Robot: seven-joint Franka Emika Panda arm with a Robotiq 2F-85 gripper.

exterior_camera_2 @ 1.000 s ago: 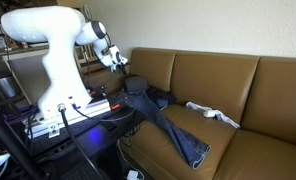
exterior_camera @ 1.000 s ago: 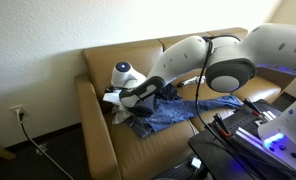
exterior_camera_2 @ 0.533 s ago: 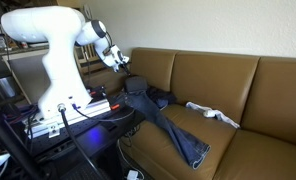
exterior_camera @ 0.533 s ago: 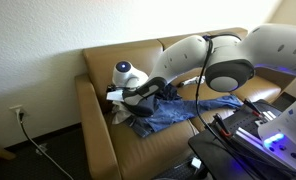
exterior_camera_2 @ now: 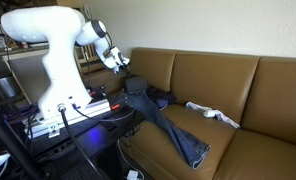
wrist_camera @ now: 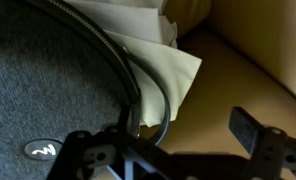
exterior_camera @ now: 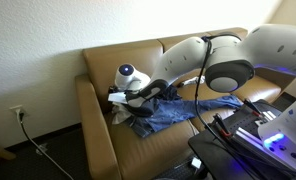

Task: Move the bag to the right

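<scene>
The gripper hangs open over the grey bag, whose long axis cannot be made out.

A: Exterior views, lighting?
B: Soft, even indoor light. The white arm shell is bright, near glare, in exterior view 2 only. The sofa front lies in shadow. There is a blue-violet glow at the base. Low resolution, slightly soft.
A: Wrist view?
B: Dim but fairly sharp. The claw is a near-black silhouette along the bottom edge. The pale cloth is the brightest patch.
</scene>
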